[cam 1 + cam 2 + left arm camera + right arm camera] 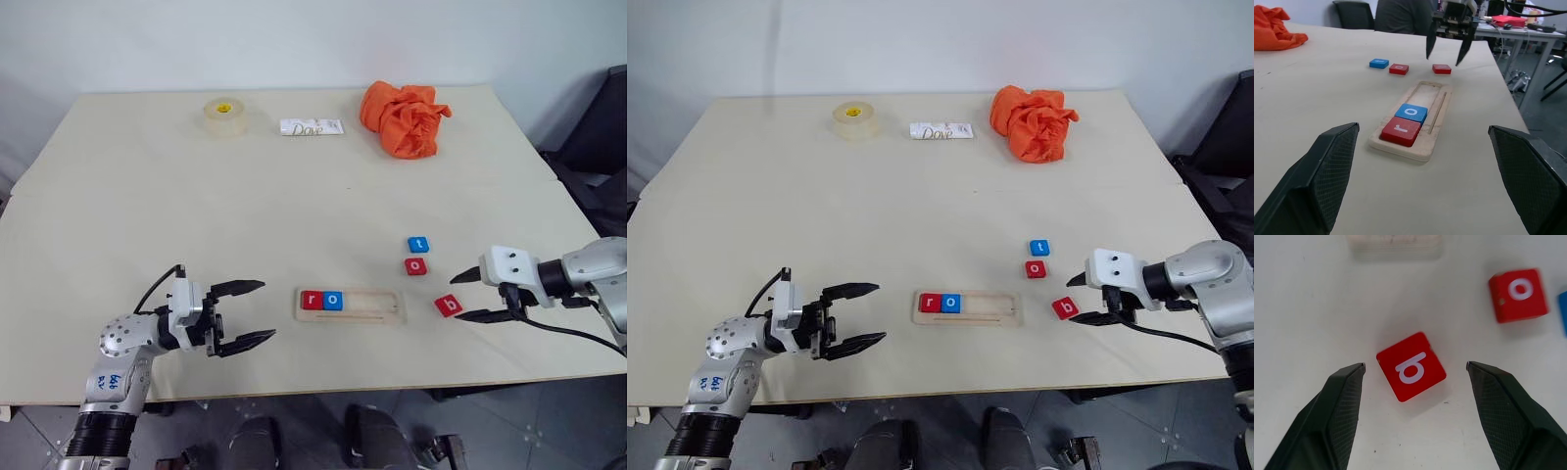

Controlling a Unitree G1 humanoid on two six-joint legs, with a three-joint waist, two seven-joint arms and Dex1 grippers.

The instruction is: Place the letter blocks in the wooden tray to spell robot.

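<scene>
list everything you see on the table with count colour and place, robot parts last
wooden tray: 1, pale wood, near edge, centre
blocks in tray: 2, red r and blue o, at its left end
loose blocks: 3, blue t, red o, red b, right of tray
tape roll: 1, yellowish, far side
Dove wrapper: 1, white, far side
cloth: 1, orange, far right
table: 1, beige
left gripper: open, left of tray
right gripper: open, at red b
</scene>
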